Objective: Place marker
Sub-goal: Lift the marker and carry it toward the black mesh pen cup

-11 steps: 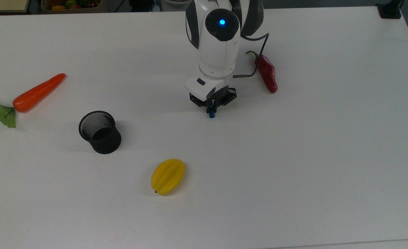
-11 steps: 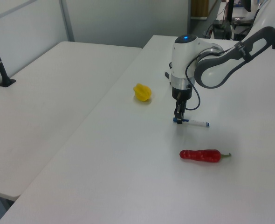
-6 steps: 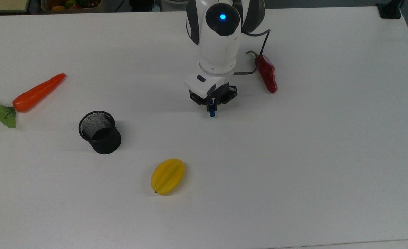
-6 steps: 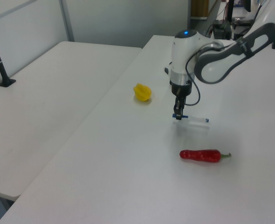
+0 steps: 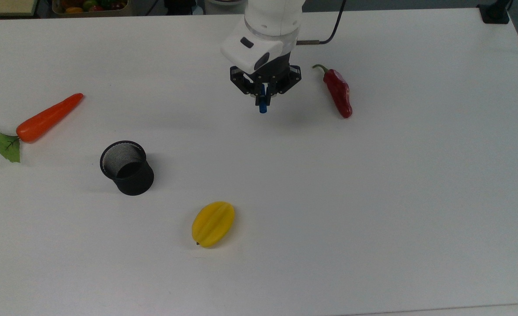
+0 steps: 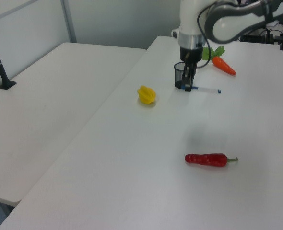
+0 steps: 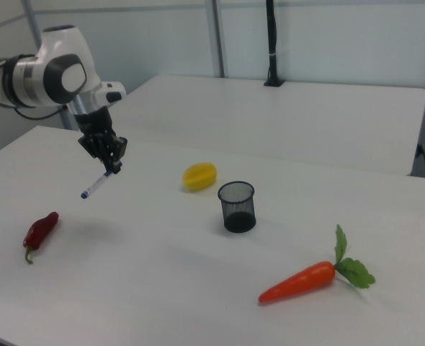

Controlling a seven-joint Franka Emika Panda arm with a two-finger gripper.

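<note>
four loose props and one cup sit spread over a broad white table point(image 5: 373, 197), taken here from the top view's left to its right. furthest left lies an orange carrot point(image 5: 48, 116) with green leaves at its stem end, flat on the tabletop. next comes a black mesh cup point(image 5: 127, 167), upright with its mouth open, well apart from the carrot. nearer the top view's lower edge, a yellow star fruit point(image 5: 213, 223) lies on its side. above the middle of the table the gripper point(image 5: 263, 95) hangs from the white arm, its fingers clamped on the marker point(image 5: 263, 102) at the blue cap end; the right view shows the marker point(image 7: 99, 182) clear of the tabletop, tilted with its white barrel slanting down and away from the fingers, and the left view shows it point(image 6: 203, 89) sticking out sideways from the gripper point(image 6: 188, 85). a faint shadow lies on the table beneath it. to the top view's right of the gripper a red chili point(image 5: 339, 91) rests flat with its green stem pointing up the picture. a second white table point(image 7: 284, 108) stands right up against the first, with a black post point(image 7: 271, 43) rising from its far edge, and pale wall panels close the room behind it. a tray of coloured fruit point(image 5: 91, 5) sits past the table's far edge at the top view's upper left.
</note>
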